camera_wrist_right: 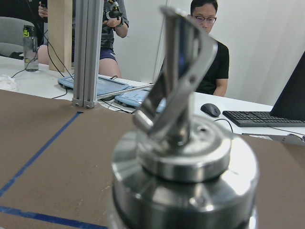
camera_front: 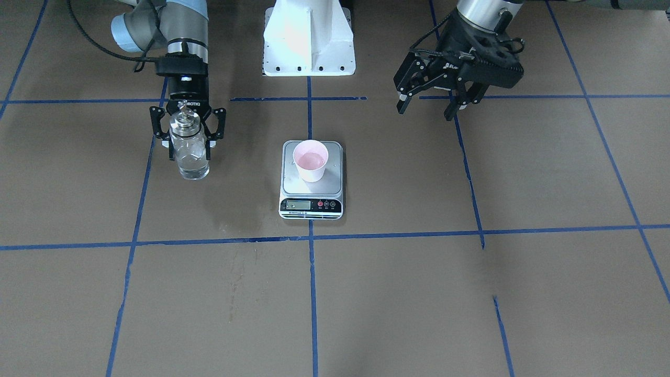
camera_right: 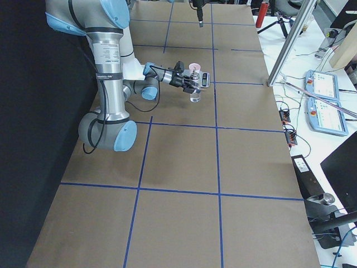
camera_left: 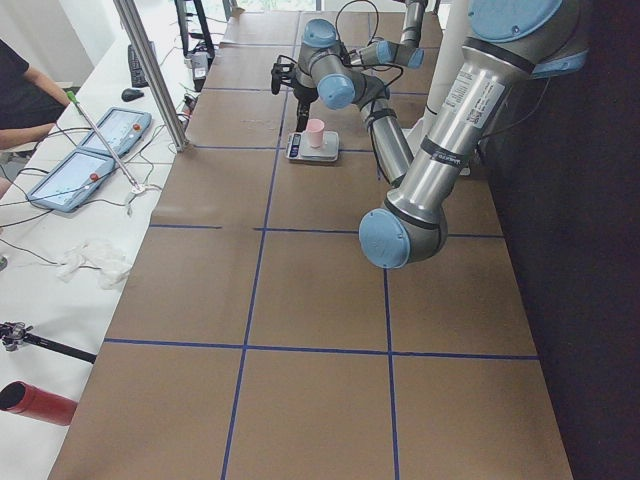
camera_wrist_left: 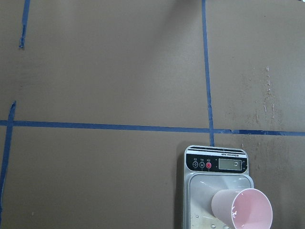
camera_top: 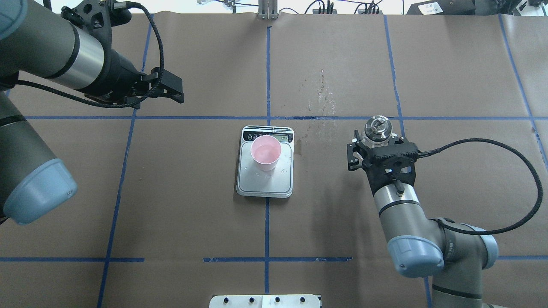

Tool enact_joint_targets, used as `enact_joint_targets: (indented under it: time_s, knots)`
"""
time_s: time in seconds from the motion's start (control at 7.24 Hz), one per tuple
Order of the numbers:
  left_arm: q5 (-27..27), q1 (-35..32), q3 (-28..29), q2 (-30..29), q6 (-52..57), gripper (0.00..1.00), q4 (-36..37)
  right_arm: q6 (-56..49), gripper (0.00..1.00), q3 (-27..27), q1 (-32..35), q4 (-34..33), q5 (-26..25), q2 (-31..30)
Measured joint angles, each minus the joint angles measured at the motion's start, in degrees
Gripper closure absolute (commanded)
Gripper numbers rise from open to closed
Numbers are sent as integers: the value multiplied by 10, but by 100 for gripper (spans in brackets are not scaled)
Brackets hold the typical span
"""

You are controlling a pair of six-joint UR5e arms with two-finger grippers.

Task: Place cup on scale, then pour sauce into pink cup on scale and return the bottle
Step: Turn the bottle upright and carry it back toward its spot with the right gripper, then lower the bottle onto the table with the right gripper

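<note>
**Bottle upright in the right hand, cup on the scale**

Front-facing view: the bottle [camera_front: 188, 140] is held above the counter [camera_front: 419, 293], long axis vertical and silver pourer cap up. It is well apart from the scale [camera_front: 312, 203], on the robot's right. The right hand [camera_front: 189, 152] is clenched on it, one finger against each side of the glass. "ROBOTIQ" is partly readable on the hand's body. Clear sauce [camera_front: 193, 166] shows in the bottle's lower part. The cup [camera_front: 312, 166] sits upright on the scale's plate, mouth up, with a shallow pool inside. The display faces the operators' edge of the counter. Its digits and the print by the red buttons are too small to read. The left hand [camera_front: 425, 112] hangs above the counter, fingers spread, gripping nothing.

Overhead view: the scale lies near the counter's middle, about midway between the far edge and the robot's edge. The bottle's cap shows just beyond the right hand, on the far side. Droplets [camera_top: 258, 173] lie on the plate beside the cup.

Left-side view: the cup stands upright on the scale; any writing is too small to read.

Right-side view: the bottle is upright in the near arm's hand, its base clear of the counter.

Left wrist view: scale and cup sit in the lower right corner; the display is unreadable.

Right wrist view: the blurred cap fills the frame, its metal spout piece slanting up to the view's right.
</note>
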Motion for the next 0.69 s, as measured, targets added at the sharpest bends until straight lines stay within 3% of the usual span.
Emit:
enact_joint_targets:
  time_s: [0.41, 0.69]
  knots:
    - [0, 1, 0, -3, -1, 0, 0, 125, 100, -16, 5, 102, 11, -78]
    - [0, 2, -1, -5, -12, 0, -1, 139, 100, -47, 5, 123, 9, -90]
